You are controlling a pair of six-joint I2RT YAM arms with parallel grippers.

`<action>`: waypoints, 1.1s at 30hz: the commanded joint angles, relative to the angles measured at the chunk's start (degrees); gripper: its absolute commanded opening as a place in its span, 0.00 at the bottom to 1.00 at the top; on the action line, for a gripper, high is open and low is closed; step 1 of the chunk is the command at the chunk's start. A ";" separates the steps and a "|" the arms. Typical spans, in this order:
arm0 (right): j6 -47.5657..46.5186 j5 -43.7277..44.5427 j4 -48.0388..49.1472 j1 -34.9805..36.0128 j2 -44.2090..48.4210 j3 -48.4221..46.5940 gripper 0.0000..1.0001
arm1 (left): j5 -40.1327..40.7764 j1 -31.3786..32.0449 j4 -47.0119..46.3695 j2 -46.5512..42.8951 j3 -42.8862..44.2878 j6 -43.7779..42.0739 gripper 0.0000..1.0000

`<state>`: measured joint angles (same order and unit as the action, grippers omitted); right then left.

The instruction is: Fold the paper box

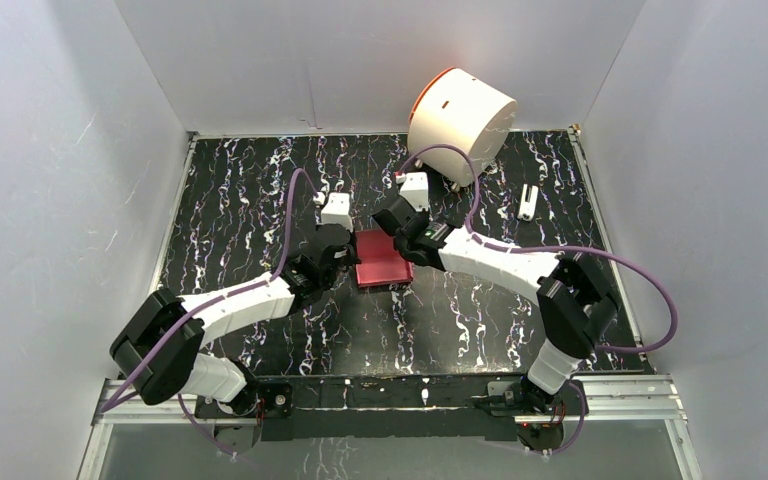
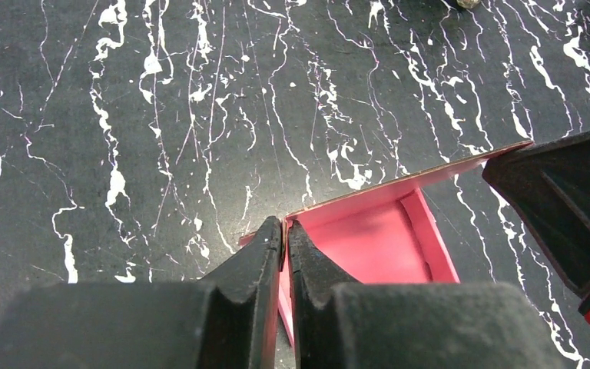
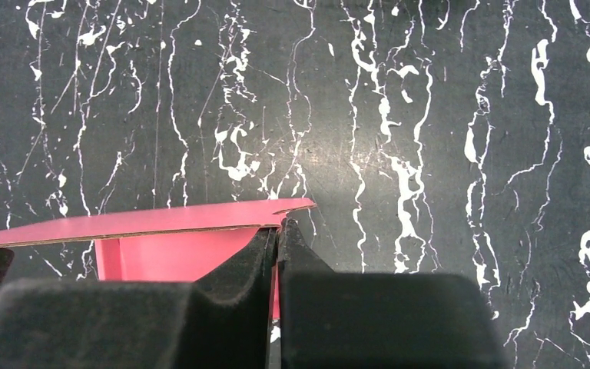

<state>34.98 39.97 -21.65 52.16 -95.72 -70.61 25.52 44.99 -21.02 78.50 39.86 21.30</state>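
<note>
Status on fold: pink-red thin cardboard paper box (image 1: 382,270) sits mid-table on the black white-veined marble-pattern table (image 1: 240,200), between the two arms

Left gripper (image 2: 284,227) is clenched on the box's left edge; in the left wrist view I see pink card sandwiched between the pads at the near corner. Right gripper (image 3: 278,231) is clamped the same way on the opposite end, pinching card right under the corner of a long flat panel

My read: we're mid-fold, tray already formed. Left wrist view shows a pink floor with at least one raised side wall, and the long panel (image 2: 422,173) is tilted up over it. Looks like the lid flap, not yet closed. Can't tell whether the other walls are locked in

Next move, as I judge it: both grippers let go together, then close again, swing the panel down and tuck it. Card is thin, so go slow and keep both arms in step, otherwise it buckles or the box slides

Writing: none readable on the box, the grippers or the large white cylinder with orange rim (image 1: 460,120) at the back. Small white part (image 1: 528,200) far right is too small to read
</note>
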 commanded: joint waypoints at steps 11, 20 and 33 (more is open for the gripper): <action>-20.33 -20.87 14.22 -4.75 10.43 8.10 0.48 | -15.20 -4.19 2.69 -7.45 0.70 -12.76 0.37; -38.89 -43.32 13.89 -14.09 17.06 12.19 0.66 | -29.05 -10.41 4.76 -11.78 -1.07 -18.97 0.53; -55.98 -64.40 24.13 -23.66 11.33 18.00 0.67 | -42.25 -17.67 -2.42 -7.36 -6.91 -23.50 0.55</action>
<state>-15.14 -15.31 -5.28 30.76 -82.26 -53.45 -11.18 29.10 -18.74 70.57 34.57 -0.03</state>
